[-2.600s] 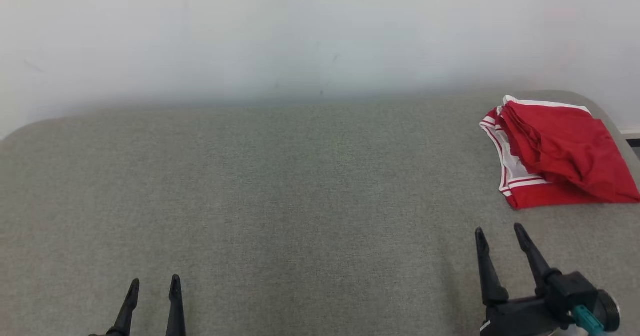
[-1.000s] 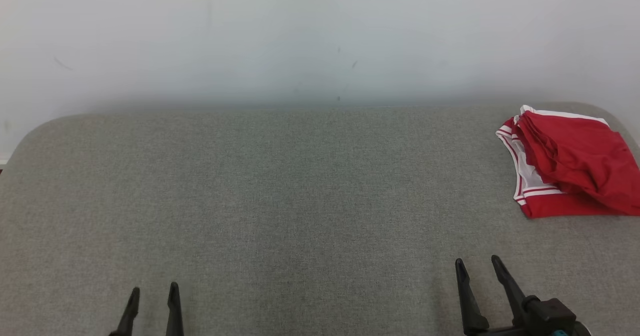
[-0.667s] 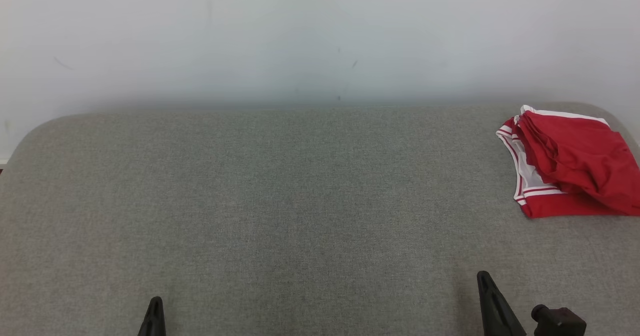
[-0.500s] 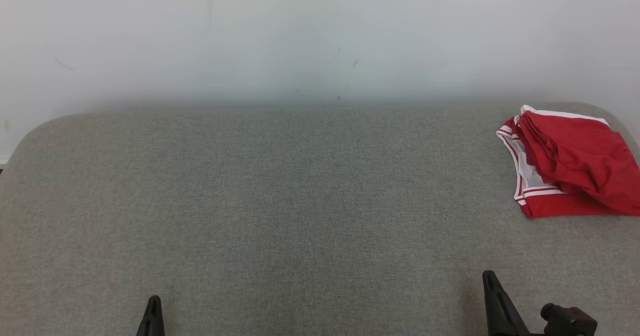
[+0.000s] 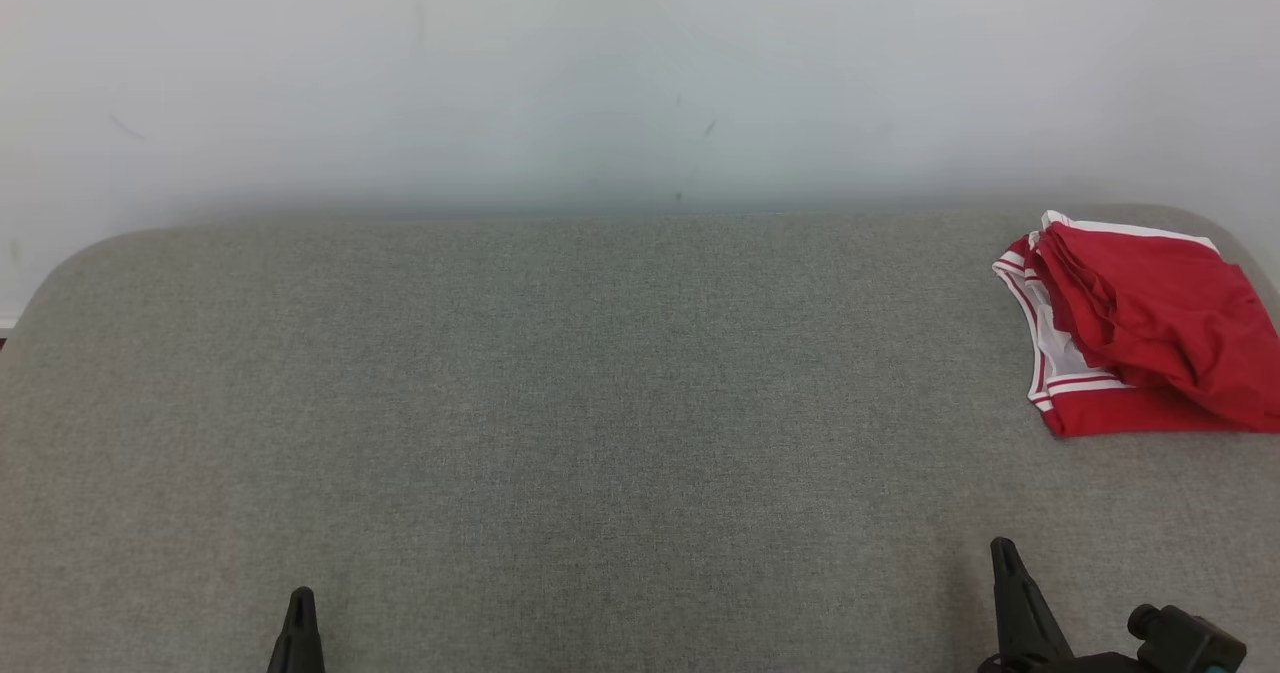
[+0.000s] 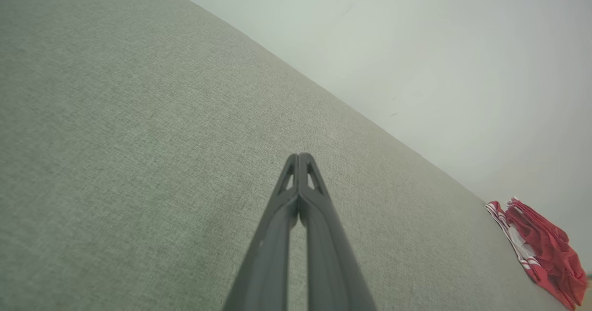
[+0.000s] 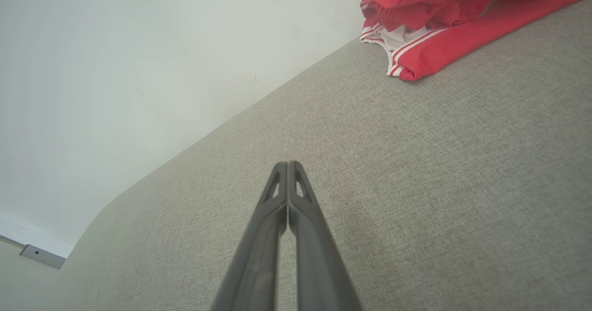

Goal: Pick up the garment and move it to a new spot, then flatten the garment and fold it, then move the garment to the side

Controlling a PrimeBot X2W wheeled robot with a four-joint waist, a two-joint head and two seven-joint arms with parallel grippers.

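The garment is red with white striped trim, folded into a bundle at the far right of the grey fabric surface. It also appears in the left wrist view as the garment and in the right wrist view as the garment. My left gripper sits at the near left edge, shut with nothing in it; its fingertips press together. My right gripper is at the near right, well short of the garment, shut and empty, fingertips touching.
A plain pale wall rises behind the grey surface. The surface has rounded far corners. A strip of baseboard shows low in the right wrist view.
Both grippers went from open to shut. Both drew back toward the near edge. The garment stayed where it lies.
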